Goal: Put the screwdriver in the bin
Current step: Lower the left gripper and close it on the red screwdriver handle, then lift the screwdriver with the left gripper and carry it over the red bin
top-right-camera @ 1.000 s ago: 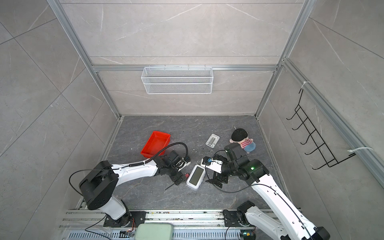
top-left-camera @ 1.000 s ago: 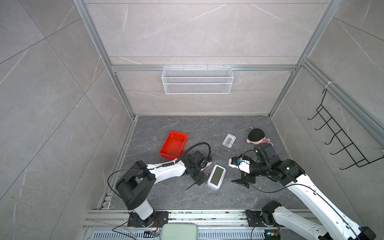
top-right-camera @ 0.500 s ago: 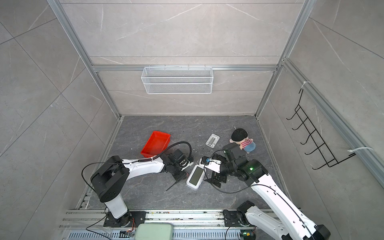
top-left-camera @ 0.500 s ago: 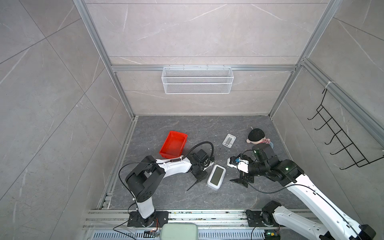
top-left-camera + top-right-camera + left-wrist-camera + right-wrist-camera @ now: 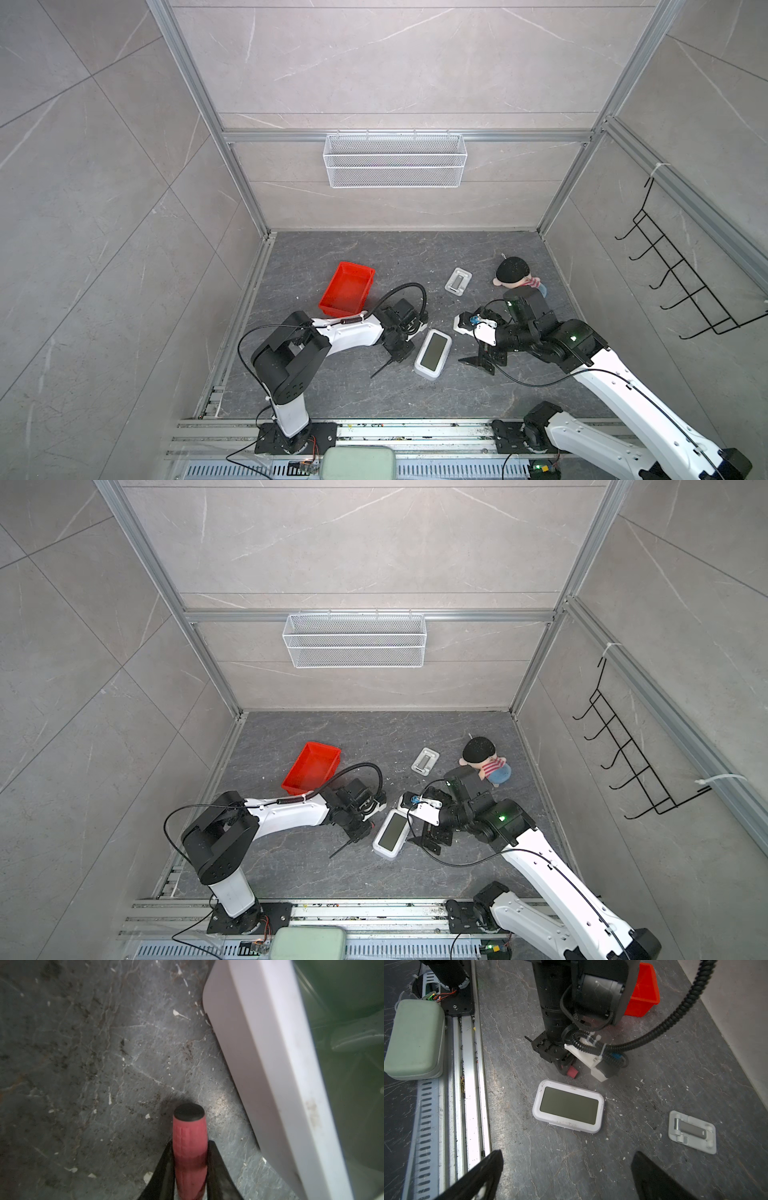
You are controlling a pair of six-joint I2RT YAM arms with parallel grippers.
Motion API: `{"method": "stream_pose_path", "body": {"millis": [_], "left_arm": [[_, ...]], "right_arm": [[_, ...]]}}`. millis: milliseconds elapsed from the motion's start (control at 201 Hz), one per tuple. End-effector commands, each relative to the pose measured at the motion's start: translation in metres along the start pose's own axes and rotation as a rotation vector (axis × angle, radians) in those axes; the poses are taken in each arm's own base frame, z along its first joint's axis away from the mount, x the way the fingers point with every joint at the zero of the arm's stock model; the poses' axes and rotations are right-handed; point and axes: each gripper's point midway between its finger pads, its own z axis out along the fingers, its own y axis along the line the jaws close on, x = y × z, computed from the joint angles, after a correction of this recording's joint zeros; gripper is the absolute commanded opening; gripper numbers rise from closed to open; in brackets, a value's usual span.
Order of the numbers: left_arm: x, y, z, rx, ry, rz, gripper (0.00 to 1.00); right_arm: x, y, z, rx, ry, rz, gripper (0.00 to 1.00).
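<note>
The screwdriver, clamped by its round handle in our left jaws beside the clock toward the worktop's front edge, may swivel or slip on lifting; our right jaws stand apart.

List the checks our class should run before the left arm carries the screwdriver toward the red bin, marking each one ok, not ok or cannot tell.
1. Grip: left end effector shut on the screwdriver handle: ok.
2. Lift: screwdriver off the floor: cannot tell.
3. Neighbour: clock apart from the handle: ok, close, but a gap shows in the left wrist view.
4. Target: bin upright and empty: ok.
5. Other arm: right end effector open, holding nothing, away from the bin: ok.
</note>
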Motion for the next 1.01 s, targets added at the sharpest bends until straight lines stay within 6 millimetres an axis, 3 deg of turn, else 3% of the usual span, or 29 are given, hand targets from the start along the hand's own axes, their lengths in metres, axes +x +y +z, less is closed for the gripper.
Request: {"method": "stream_pose_path", "body": {"millis": [0, 264, 612, 752, 1001], "left_arm": [[0.007, 0.000, -0.001, -0.007, 0.032, 0.000, 0.00], [-0.017, 0.007, -0.034, -0.071, -0.051, 0.029, 0.00], [-0.050, 0.019, -0.081, -0.137, -0.132, 0.039, 0.00], [-0.058, 0.032, -0.102, -0.145, -0.175, 0.007, 0.00], [-0.056, 0.075, -0.129, -0.186, -0.221, -0.066, 0.00]], "right_arm": [[-0.008, -0.003, -0.004, 0.020, -0.024, 0.004, 0.99], [-0.024, -0.002, -0.007, 0.026, -0.070, 0.003, 0.99], [-0.065, -0.009, 0.004, 0.049, -0.194, 0.016, 0.99], [-0.083, -0.006, 0.018, 0.046, -0.219, -0.009, 0.99], [-0.123, -0.007, 0.045, 0.067, -0.316, -0.023, 0.99]]}}
